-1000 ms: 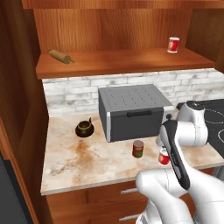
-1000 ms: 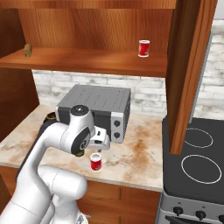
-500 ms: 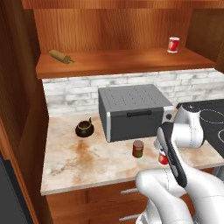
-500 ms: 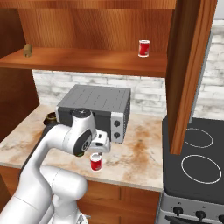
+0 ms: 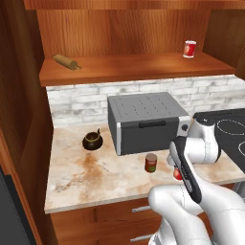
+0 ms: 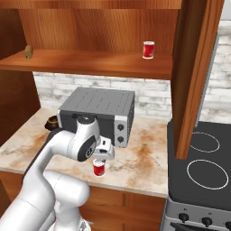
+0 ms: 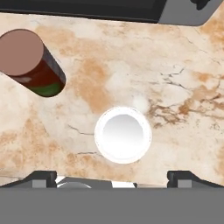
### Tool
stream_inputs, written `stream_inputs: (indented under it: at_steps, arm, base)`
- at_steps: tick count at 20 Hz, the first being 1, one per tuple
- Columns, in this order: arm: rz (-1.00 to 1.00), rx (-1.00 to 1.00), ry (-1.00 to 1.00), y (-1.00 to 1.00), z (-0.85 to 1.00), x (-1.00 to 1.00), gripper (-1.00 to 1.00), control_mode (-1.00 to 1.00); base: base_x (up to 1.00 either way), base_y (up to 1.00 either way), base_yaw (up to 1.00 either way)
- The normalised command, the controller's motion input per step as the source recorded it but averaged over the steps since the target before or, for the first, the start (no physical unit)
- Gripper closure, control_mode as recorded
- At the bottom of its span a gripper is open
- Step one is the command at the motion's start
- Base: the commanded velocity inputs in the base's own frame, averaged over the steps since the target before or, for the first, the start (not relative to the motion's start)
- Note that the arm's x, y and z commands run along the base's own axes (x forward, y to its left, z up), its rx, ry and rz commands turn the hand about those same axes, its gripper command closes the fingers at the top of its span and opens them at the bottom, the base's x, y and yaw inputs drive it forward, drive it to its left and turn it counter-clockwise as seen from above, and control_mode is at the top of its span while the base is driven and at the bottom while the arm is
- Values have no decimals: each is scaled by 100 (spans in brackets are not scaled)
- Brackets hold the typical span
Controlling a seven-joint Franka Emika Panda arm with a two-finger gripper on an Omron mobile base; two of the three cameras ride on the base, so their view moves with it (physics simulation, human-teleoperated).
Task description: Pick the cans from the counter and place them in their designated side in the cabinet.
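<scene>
- Left base view: the cabinet (image 5: 129, 72) spans the top, open, with a red can on the shelf (image 5: 190, 49) upright near the plank's right end and a rolling pin (image 5: 67, 61) lying near its left end.
- The counter (image 5: 95, 177) runs below it, with the toaster oven (image 5: 143, 119) standing at the back and a stovetop (image 6: 203, 167) to the right.
- The arm bends down over the counter's front right part; in the left base view its white links cover most of what lies under the hand.
- The gripper (image 6: 100, 159) points straight down with its fingers spread wide, gripping nothing. In the hand view the two tips sit far apart at the bottom, and only their upper ends can be seen.
- The red can (image 6: 99, 169) stands upright on the counter directly under the hand, in front of the oven's right corner. Its white top (image 7: 123, 134) lies between the finger lines, and the tips do not touch it. From the left only a red sliver (image 5: 177, 174) peeks past the arm.
- The dark can (image 5: 151, 162) stands upright just to the left of it, apart from the gripper.
- A small dark pot (image 5: 92, 140) sits left of the oven.
- Against a second ago, the hand has sunk closer to the red can; both cans on the counter have kept their places.
</scene>
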Motion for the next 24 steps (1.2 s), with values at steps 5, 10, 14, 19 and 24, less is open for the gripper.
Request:
stream_inputs:
  at_steps: [5, 10, 14, 19, 24]
  arm:
    - [0, 0, 0, -6, -10, 11, -100, -100]
    - [0, 0, 0, -9, -7, 12, -100, -100]
    - [0, 0, 0, -3, -15, 9, -100, -100]
    - [0, 0, 1, 0, -19, 7, -100, -100]
    - [0, 0, 1, 0, -14, 7, -100, -100]
  base:
    - [0, 0, 0]
    - [0, 0, 0]
    - [0, 0, 0]
    - [0, 0, 0]
    - [0, 0, 0]
